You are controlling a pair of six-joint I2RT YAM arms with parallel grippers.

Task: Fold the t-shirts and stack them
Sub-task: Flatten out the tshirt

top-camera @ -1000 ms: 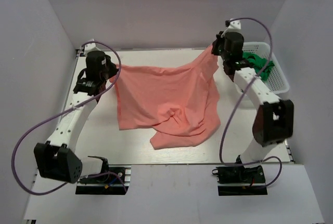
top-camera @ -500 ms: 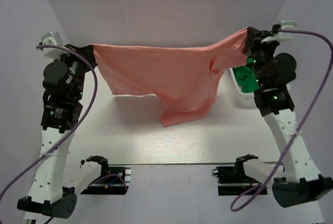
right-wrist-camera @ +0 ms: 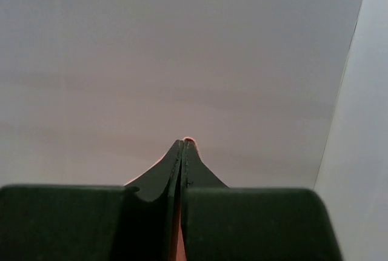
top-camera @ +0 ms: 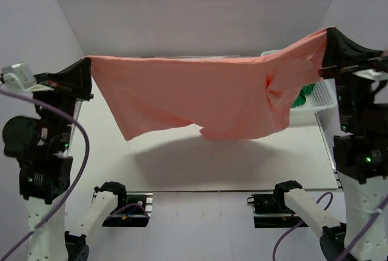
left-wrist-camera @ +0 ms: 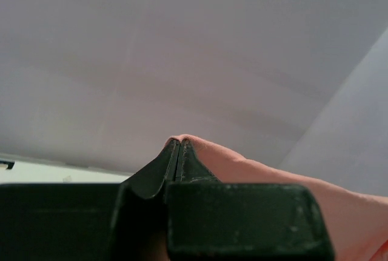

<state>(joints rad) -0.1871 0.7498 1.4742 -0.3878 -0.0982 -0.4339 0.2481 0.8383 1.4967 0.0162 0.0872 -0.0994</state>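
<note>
Top external view: left claw [top-camera: 86,61] and right claw [top-camera: 329,31] each pinch a corner of the pink shirt [top-camera: 206,94], stretched high above the counter [top-camera: 182,164]. Likely step: spreading. Next: lower it flat, without slack, before folding.

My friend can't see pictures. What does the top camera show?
A pink shirt hangs stretched in the air over a table, the left end effector and right end effector each pinching one end. A basket at right holds green cloth.
</note>
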